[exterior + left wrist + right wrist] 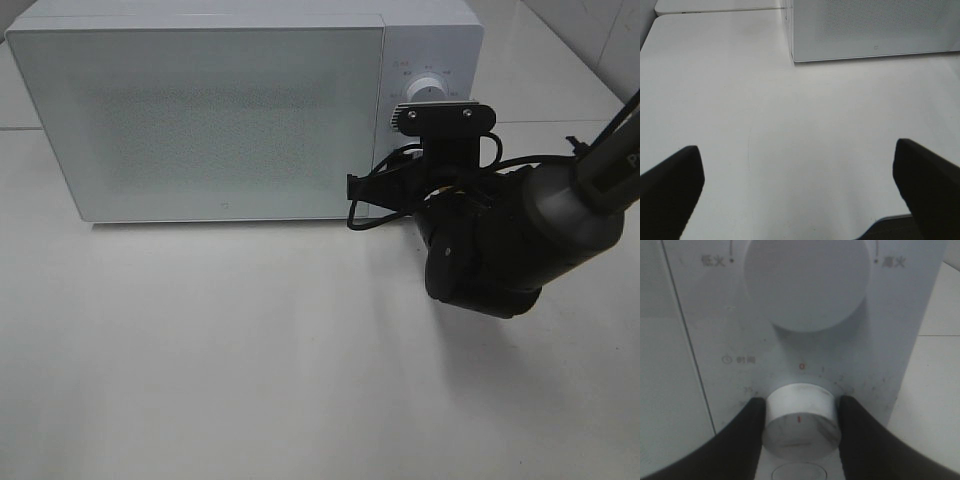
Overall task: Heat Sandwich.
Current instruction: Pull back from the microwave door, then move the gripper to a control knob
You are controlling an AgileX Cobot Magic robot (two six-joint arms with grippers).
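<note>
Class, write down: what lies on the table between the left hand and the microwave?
Nothing. In the left wrist view, the white table between the open left hand and the microwave is bare.

Smooth white plastic timer knob (800,422), frosted microwave door (200,110), glossy white tabletop (220,380)

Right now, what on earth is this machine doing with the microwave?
The right gripper is clamped around the lower knob, the timer dial, on the microwave, whose door is shut. The knob's red mark looks lined up with zero, so the timer seems not yet set. The left gripper hangs open over the table, holding nothing. No sandwich shows in any view.
</note>
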